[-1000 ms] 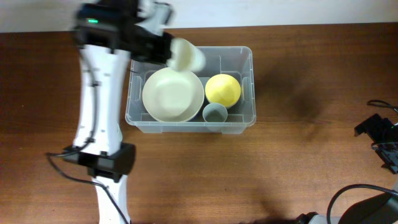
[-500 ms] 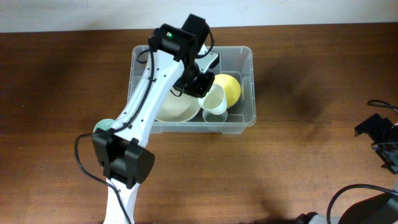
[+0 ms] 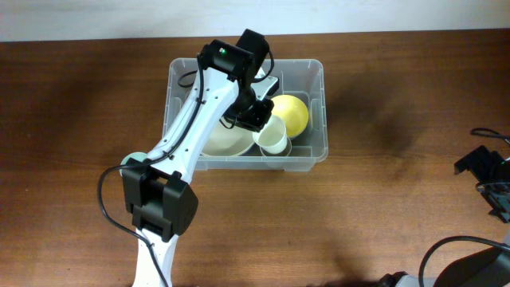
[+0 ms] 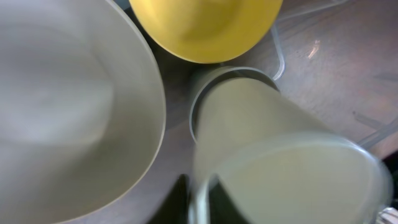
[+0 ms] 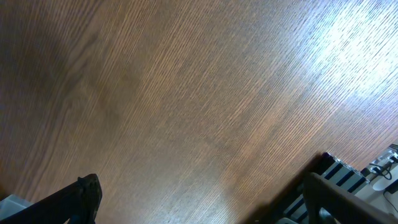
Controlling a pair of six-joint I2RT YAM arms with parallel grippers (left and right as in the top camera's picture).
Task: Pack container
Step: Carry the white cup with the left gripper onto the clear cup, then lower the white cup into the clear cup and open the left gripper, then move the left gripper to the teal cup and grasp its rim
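The container (image 3: 317, 72) is a clear tub at the table's back middle. It holds a large cream bowl (image 3: 221, 140), a yellow bowl (image 3: 290, 114) and a grey-blue cup (image 4: 205, 78). My left gripper (image 3: 256, 119) reaches into the tub and is opening on the rim of a pale cream cup (image 3: 274, 138). In the left wrist view the cream cup (image 4: 280, 155) hangs tilted just over the mouth of the grey-blue cup, between the cream bowl (image 4: 62, 106) and the yellow bowl (image 4: 205, 25), with my fingers (image 4: 199, 199) opening to let go of its wall. My right gripper (image 5: 205, 208) is open and empty over bare wood.
A teal round object (image 3: 131, 163) shows on the table left of the tub, mostly hidden behind my left arm. My right arm (image 3: 486, 183) rests at the far right edge with cables near it.
My left arm swung from the tub's back left corner into the tub with the cream cup, then moved it slightly lower over the grey-blue cup. The right arm has not moved.
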